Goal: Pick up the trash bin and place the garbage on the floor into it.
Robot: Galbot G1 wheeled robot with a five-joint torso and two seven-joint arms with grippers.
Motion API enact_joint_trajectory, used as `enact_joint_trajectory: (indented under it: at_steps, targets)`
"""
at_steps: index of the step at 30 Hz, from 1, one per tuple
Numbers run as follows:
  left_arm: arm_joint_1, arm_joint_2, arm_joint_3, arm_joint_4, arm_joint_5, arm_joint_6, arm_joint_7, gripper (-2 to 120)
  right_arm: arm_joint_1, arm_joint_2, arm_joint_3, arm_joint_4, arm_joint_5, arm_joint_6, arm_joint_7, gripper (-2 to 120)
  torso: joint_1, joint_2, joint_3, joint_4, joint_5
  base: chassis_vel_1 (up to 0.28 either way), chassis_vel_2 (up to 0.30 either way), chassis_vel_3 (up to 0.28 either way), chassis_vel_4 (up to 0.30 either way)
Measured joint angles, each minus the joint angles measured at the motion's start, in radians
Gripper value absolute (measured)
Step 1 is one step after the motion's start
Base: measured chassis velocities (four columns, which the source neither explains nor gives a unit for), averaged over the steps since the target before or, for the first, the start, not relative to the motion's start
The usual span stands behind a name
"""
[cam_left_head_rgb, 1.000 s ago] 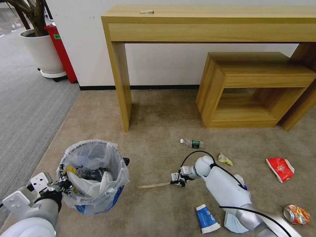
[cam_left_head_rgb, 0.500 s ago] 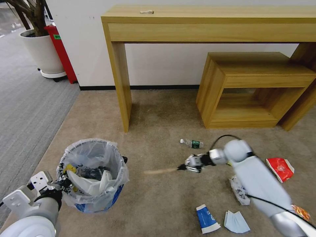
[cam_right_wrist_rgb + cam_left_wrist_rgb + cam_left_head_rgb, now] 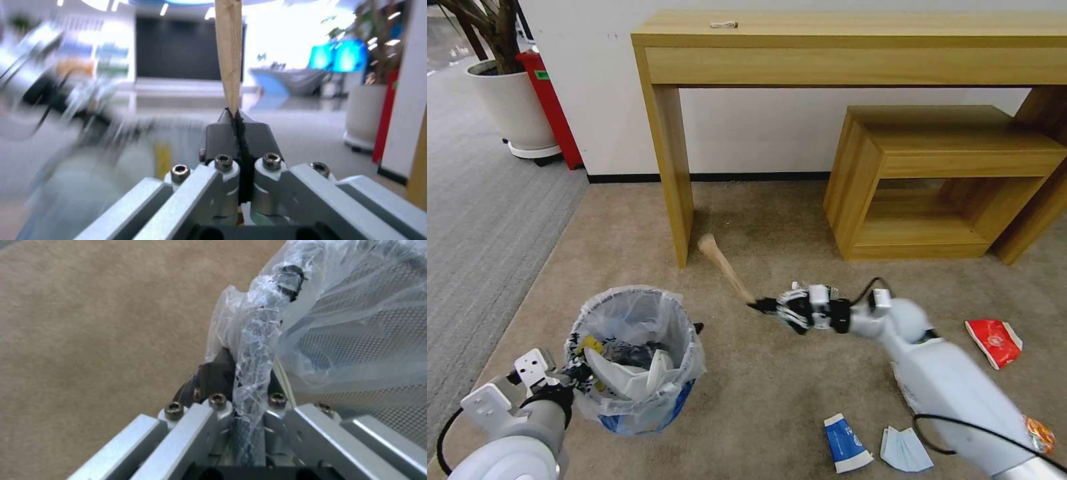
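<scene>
— What lies across the beige floor (image 3: 760, 413), starting with the biggest things?

— The long wooden desk (image 3: 854, 47) stands against the wall with a low wooden bench (image 3: 947, 173) beneath its right part. Nearer the robot, on its left, the trash bin (image 3: 634, 360) is held up off the carpet, its translucent liner puffed over the rim and white slippers (image 3: 627, 377) lying inside.

— And the arms?

— The left gripper (image 3: 242, 380) is clamped on the bin's rim, the liner bunched between its pads. The right gripper (image 3: 764, 307) reaches toward the desk leg, its dark pads pinched together on one end of a long brown paper wrapper. The paper wrapper slants off the floor, its free end up near the desk leg.

— Smaller litter?

— All on the carpet: a red wrapper (image 3: 994, 340) to the right, a blue-white cup (image 3: 846, 450) just beside a pale-blue mask (image 3: 906, 450) near the right arm, an orange can (image 3: 1037, 433) at the edge, and the green-labelled bottle (image 3: 825, 291) partly hidden behind the right wrist.
</scene>
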Motion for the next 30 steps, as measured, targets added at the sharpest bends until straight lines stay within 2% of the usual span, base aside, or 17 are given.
enact_joint_trajectory:
  at_steps: [3,9,12,19,25,28,30]
  targets:
    - [0.004,-0.001,0.029,-0.016,-0.011,0.004,-0.003,1,0.043,0.068,-0.086,0.025,0.067,0.004,0.096,0,0.000,0.000,0.000,0.0001,-0.0002,0.000,0.000,0.000,0.000]
    - [0.009,-0.001,0.060,-0.017,0.003,0.006,-0.004,1,0.097,0.136,-0.167,0.033,0.076,-0.002,0.116,0,0.000,0.000,0.000,0.0002,-0.0002,0.000,0.000,0.000,0.000]
    - [0.012,0.000,0.067,-0.027,0.007,0.007,-0.004,1,0.121,0.175,-0.208,-0.009,0.051,-0.003,0.110,0,0.000,0.000,0.000,0.0002,0.0001,0.000,0.000,0.000,0.000]
    - [0.012,0.008,0.050,-0.043,-0.001,0.012,-0.003,1,0.134,0.197,-0.228,-0.074,-0.016,0.012,0.080,0,0.000,0.000,0.000,0.0001,0.0002,0.000,0.000,0.000,0.000]
    - [0.011,0.010,0.045,-0.043,-0.002,0.012,-0.002,1,0.136,0.189,-0.224,-0.081,-0.038,0.015,0.047,0,0.000,0.000,0.000,0.0000,0.0002,0.000,0.000,0.000,0.000]
    - [0.006,0.010,0.042,-0.043,-0.001,0.013,-0.002,1,0.132,0.171,-0.212,-0.066,-0.038,0.009,0.037,14,0.000,0.000,0.000,0.0000,0.0002,0.000,0.000,0.000,0.000]
    - [0.004,0.010,0.042,-0.043,0.000,0.013,-0.002,1,0.129,0.167,-0.208,-0.063,-0.038,0.007,0.032,17,0.000,0.000,0.000,0.0000,0.0002,0.000,0.000,0.000,0.000]
